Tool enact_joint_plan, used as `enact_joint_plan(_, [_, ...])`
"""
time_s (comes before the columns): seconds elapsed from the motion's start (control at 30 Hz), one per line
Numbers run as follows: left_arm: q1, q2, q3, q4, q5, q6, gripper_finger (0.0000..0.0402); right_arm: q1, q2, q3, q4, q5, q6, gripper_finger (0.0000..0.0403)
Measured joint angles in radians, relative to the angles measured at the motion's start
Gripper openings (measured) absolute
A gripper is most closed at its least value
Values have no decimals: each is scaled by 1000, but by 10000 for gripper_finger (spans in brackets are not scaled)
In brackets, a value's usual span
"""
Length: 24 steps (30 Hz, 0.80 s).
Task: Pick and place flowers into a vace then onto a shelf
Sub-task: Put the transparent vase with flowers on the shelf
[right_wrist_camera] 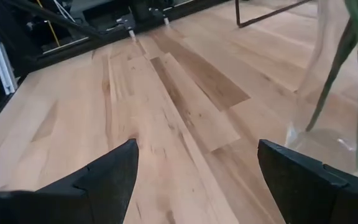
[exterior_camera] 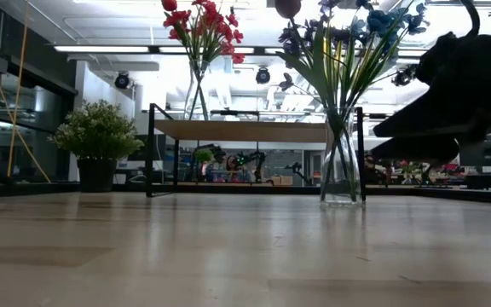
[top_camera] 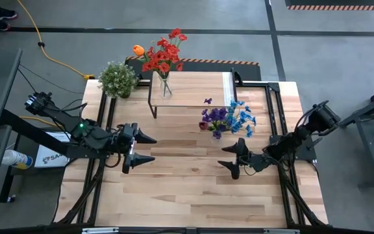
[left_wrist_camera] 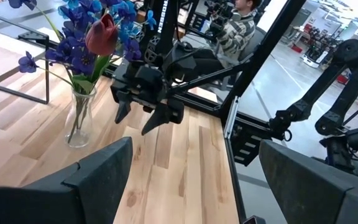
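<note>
Left gripper (top_camera: 147, 148) is hovering over the table's left-centre, fingers spread apart, holding nothing, pointing toward 3 o'clock. At 11 o'clock from it a potted plant (top_camera: 117, 78) is sitting on the table corner, not part of the job. The shelf (top_camera: 193, 91) is standing at 12 o'clock on the table, and a vase of red flowers (top_camera: 164, 55) is already sitting on its left end, with an orange bloom (top_camera: 138, 49) just beside them. A second vase (exterior_camera: 341, 158) with the blue and purple flowers (top_camera: 229, 119) and a maroon bloom (left_wrist_camera: 102, 34) is resting on the table (top_camera: 187, 188) just in front of the shelf's right end, at about 5 o'clock from the shelf's middle. One purple bloom on its stem is sticking out from that bunch by the shelf's front edge. Right gripper (top_camera: 232, 158) is hanging at 6 o'clock from that vase, near but not touching, fingers wide apart and empty. My read: flowers look loaded, so the step in hand is getting the second vase onto the shelf. Next move probably calls for the right gripper closing in low on the glass, gripping below the stems, lifting upright and clearing the shelf edge without tipping.
</note>
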Motion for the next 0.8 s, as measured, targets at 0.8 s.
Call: enact_joint_plan(0.8, [0, 0, 0, -1, -1, -2, 381, 0, 0, -1, 10, -197, 196, 317])
